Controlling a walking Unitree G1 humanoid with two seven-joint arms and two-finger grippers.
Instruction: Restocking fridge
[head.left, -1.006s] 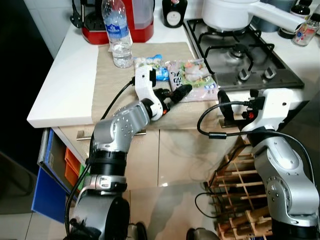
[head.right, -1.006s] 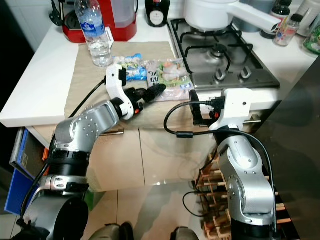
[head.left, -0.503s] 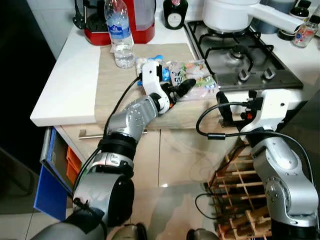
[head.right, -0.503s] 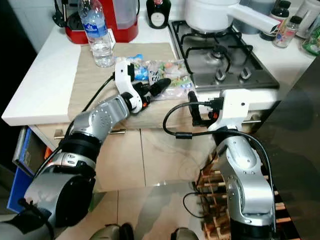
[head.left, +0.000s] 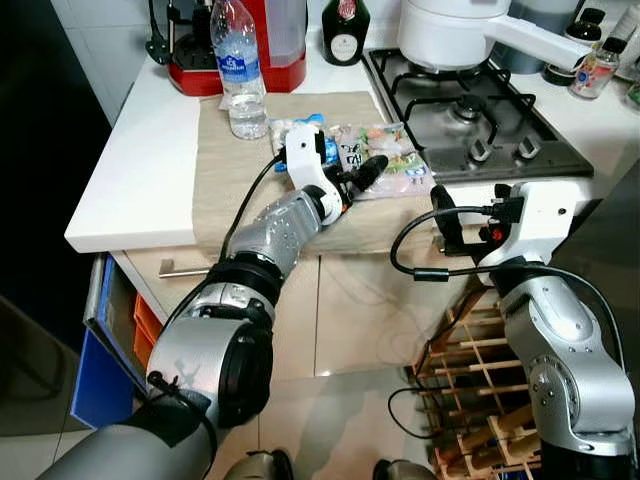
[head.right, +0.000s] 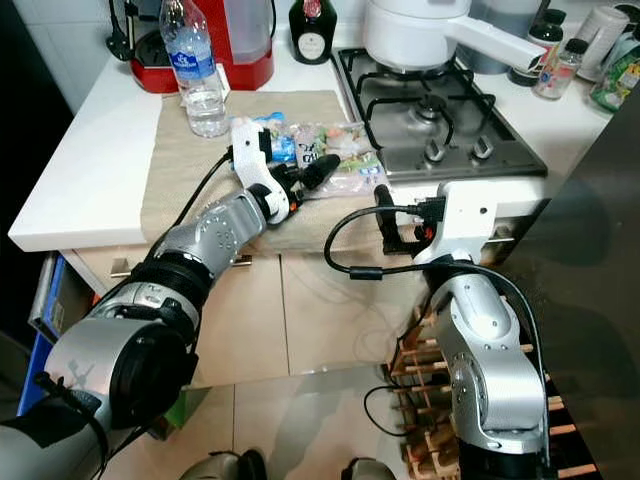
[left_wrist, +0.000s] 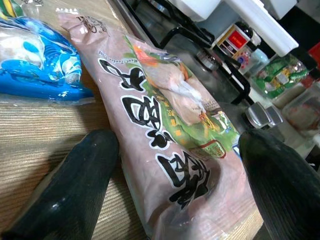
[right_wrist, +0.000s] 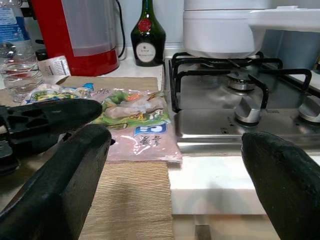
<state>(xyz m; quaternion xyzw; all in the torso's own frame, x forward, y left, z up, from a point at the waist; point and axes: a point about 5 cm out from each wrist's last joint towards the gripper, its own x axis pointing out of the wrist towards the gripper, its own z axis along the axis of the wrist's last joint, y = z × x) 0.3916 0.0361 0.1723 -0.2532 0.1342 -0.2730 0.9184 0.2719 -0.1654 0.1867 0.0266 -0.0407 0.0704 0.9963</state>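
The pink frozen-food bag (left_wrist: 170, 145) lies flat on the woven mat (head.left: 225, 170) near the front edge of the surface (head.left: 140, 150), just beside the gas hob (head.left: 470, 130), with a blue-and-white packet (left_wrist: 40, 65) touching its far side and a water bottle (head.left: 240, 70) standing a little further back. The left tool (head.left: 355, 178) is over the bag's near end, its two black fingers (left_wrist: 70, 185) spread wide apart, one resting low on the mat and the other beyond the bag's hob-side edge; nothing is gripped yet. The right tool (right_wrist: 175, 170) waits at the surface edge, fingers likewise apart and empty. Judgement: the step in hand is the pickup of the bag. To do it well, the left tool should come down until both fingers straddle the bag's body, not its thin sealed edge, and close firmly on the bulk. The film looks slick and the contents loose, so a shallow pinch risks slipping or tearing.
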